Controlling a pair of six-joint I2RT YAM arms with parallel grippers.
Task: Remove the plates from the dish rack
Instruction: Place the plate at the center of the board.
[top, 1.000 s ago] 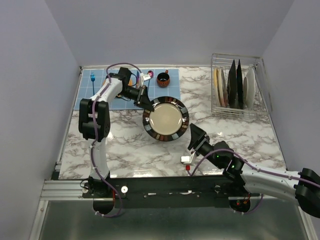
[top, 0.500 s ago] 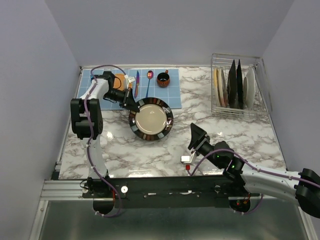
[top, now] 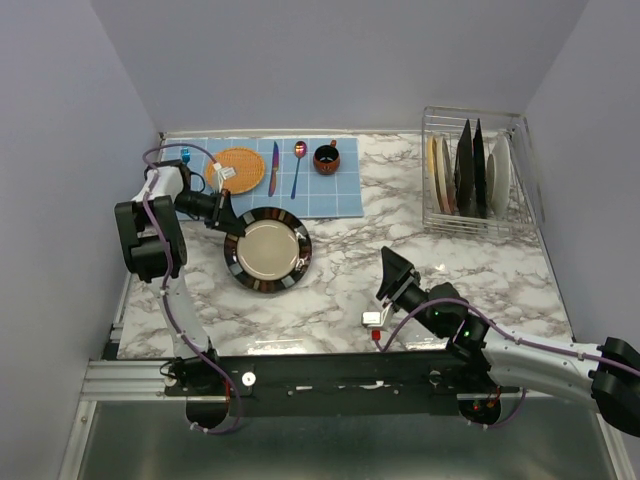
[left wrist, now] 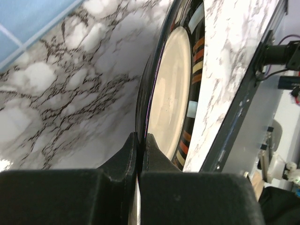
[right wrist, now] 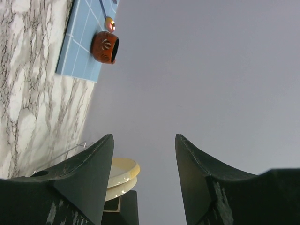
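One gripper (top: 226, 213) (left, low) pinches plate (top: 268, 250).

A blue gridded mat (top: 335, 197) is laid at the far left of the marble table (top: 430, 265). On it, an orange woven disc (top: 236, 170), a knife (top: 273, 167), a spoon (top: 298, 166) and a small brown cup (top: 326, 158) are set in a row, left to right. A small white block (top: 371, 319) is seen near the table's front edge, a red bit (top: 375, 335) just beside it.

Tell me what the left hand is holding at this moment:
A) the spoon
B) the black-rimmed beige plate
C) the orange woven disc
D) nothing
B: in the left wrist view the left hand is pinched shut on the rim of the black-rimmed beige plate.
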